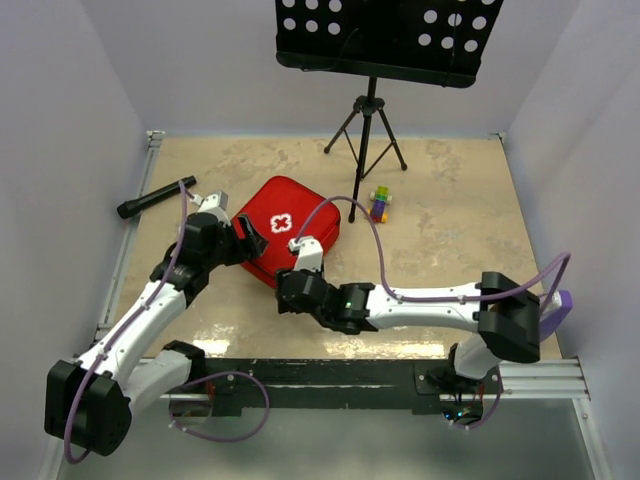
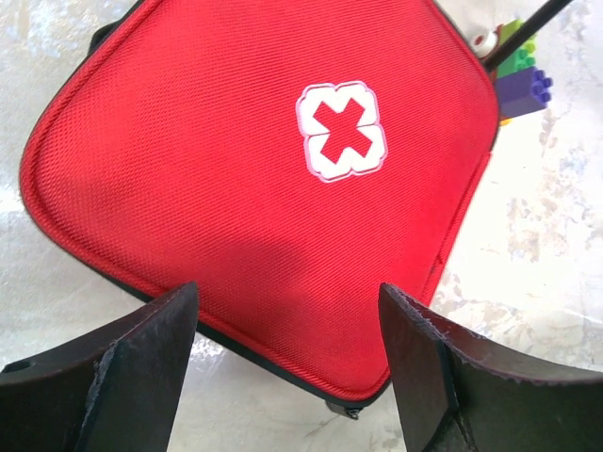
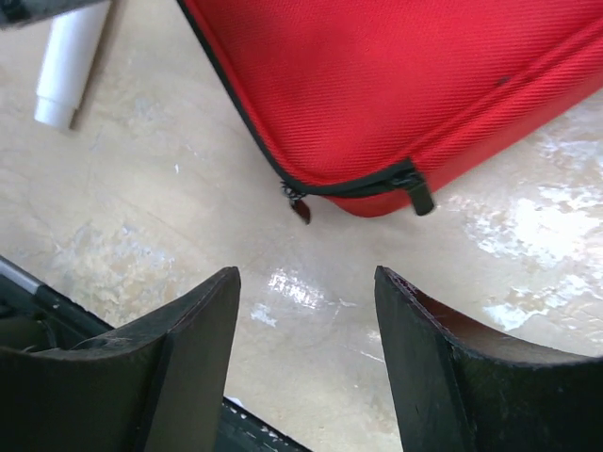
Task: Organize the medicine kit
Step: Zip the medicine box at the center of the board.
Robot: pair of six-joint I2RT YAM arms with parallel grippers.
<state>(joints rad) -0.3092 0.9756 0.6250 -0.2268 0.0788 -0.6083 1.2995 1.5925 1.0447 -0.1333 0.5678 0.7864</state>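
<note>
— Zipper first? The medicine kit (image 1: 285, 225) lies shut on the desk (image 1: 450, 200), lid up, white cross on top.

— Yes, opening it looks like the step in hand. The right gripper (image 3: 306, 275) hangs open and empty just off the kit's near corner. The zipper pull (image 3: 300, 204) dangles at that corner, ahead of its jaws.

— And the left gripper (image 2: 287, 292)?

— Open too, holding nothing, over the kit's left edge. It could press on the lid so the kit doesn't slide while the right one pinches the pull.

— Anything tricky?

— The pull is small and close to the desk. Come in low, close on the tab alone rather than the fabric rim, and follow the rounded corner instead of tugging straight.

— Room?

— A flashlight (image 1: 155, 198) lies left of the kit, near but apart. Toy blocks (image 1: 380, 203) sit just right of the kit's far corner, and a tripod (image 1: 367, 135) stands behind the kit. Bare desk lies in front of the kit and to its right. I cannot tell which side the hinge is on.
</note>
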